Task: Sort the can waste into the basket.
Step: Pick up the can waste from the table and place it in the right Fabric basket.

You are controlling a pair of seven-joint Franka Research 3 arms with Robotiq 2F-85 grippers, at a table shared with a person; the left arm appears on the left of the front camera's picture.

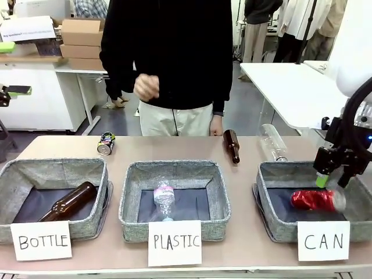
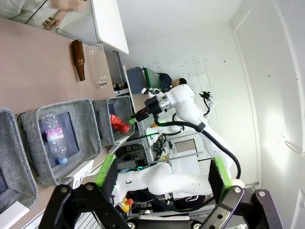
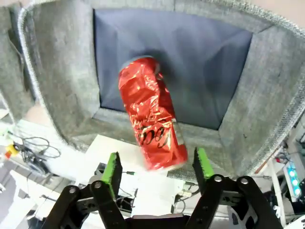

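The shiny red crushed can [image 1: 314, 199] lies over the dark floor of the grey basket [image 1: 266, 174] marked "CAN" at the right. My right gripper [image 1: 334, 177] hangs just above the can, open, its green pads clear of the can's sides. In the right wrist view the red can [image 3: 152, 114] sits loose between and beyond my right gripper [image 3: 157, 169], inside the basket's walls [image 3: 57, 71]. The black printed can [image 1: 106, 143] lies on the table at the far left. My left gripper [image 2: 162, 176] is open and holds nothing, high above the table.
The "BOTTLE" basket [image 1: 11, 174] holds a brown bottle, and the "PLASTIC" basket [image 1: 131, 180] a clear bottle. A brown bottle [image 1: 231, 145] and a clear bottle [image 1: 273, 141] lie on the far table. A person stands across, one hand [image 1: 146, 87] raised.
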